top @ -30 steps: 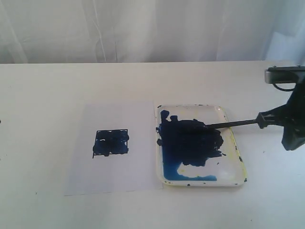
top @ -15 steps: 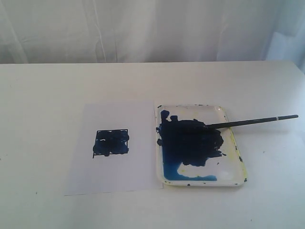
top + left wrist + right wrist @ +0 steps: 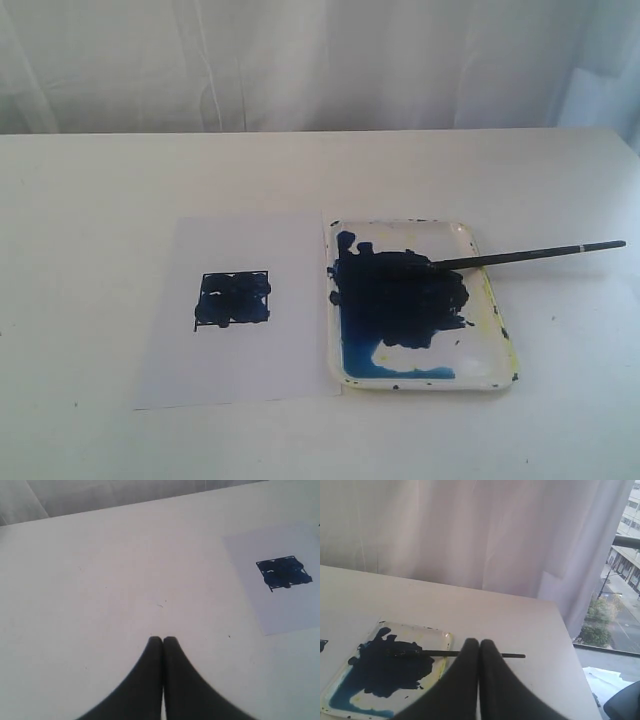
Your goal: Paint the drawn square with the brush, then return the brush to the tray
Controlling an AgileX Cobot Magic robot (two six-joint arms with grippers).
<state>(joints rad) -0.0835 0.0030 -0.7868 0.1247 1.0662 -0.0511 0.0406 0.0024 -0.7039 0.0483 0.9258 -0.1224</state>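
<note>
The drawn square (image 3: 232, 299) on the white paper sheet (image 3: 240, 370) is blotched with dark blue paint; it also shows in the left wrist view (image 3: 283, 573). The black brush (image 3: 520, 256) lies across the white tray (image 3: 492, 375), tip in the blue blotch, handle sticking out over the right rim. In the right wrist view the brush (image 3: 440, 653) and tray (image 3: 440, 639) lie beyond my right gripper (image 3: 479, 642), which is shut and empty, well above them. My left gripper (image 3: 162, 640) is shut over bare table, away from the paper. Neither gripper appears in the exterior view.
A white curtain (image 3: 300, 60) hangs behind the table. The table's right edge (image 3: 575, 680) lies near the tray, with a window view beyond it.
Two seconds ago the right arm stood at the right edge by the brush handle; it has withdrawn out of the exterior view. The brush stays resting on the tray.
</note>
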